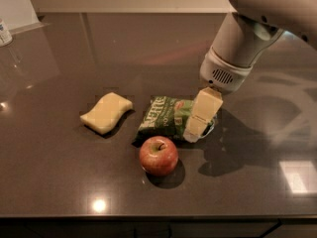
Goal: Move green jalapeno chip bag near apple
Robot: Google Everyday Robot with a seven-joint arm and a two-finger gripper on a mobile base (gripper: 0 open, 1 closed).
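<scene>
The green jalapeno chip bag (pixel 163 115) lies flat on the dark countertop, white lettering up. The red apple (pixel 158 155) stands just in front of it, nearly touching its front edge, stem up. My gripper (pixel 200 117) hangs from the white arm (pixel 237 48) and is down at the bag's right end, covering that end. The bag rests on the counter.
A pale yellow wavy sponge (pixel 106 112) lies left of the bag. A small white container (pixel 4 32) stands at the far left edge. The counter's front edge (pixel 158 217) runs just below the apple.
</scene>
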